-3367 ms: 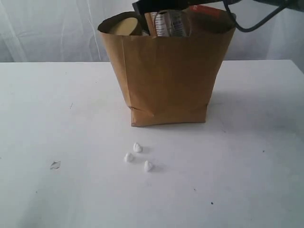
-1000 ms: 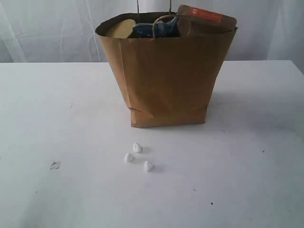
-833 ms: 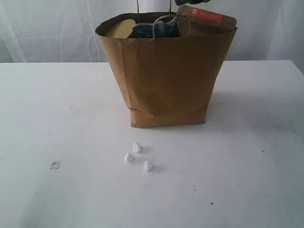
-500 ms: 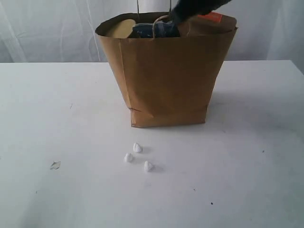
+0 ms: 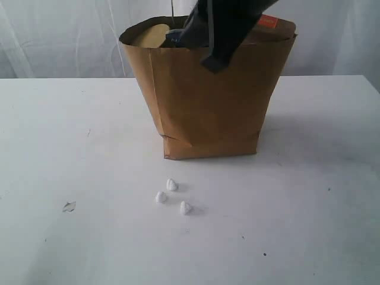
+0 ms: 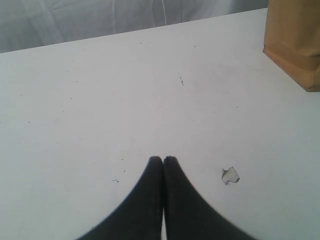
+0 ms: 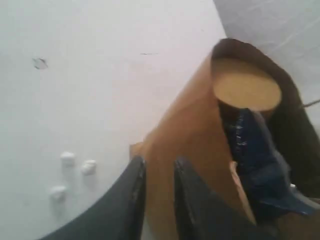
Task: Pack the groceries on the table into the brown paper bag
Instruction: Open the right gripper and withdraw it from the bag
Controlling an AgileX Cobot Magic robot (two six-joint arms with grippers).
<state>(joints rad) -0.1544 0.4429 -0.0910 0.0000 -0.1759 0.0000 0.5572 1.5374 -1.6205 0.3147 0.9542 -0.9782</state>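
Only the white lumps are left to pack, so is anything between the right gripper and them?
Nothing visible does. The right gripper hangs by the bag's front wall, and the three lumps lie on the table in front of it, apart from the bag.

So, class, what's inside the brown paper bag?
Visible at the mouth: a tan jar lid, a blue packet, a red-labelled pouch. The bag walls and right gripper hide the rest.

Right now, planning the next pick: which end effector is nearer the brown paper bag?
Right: right end effector by the brown paper bag's rim; left end effector over table, well off.
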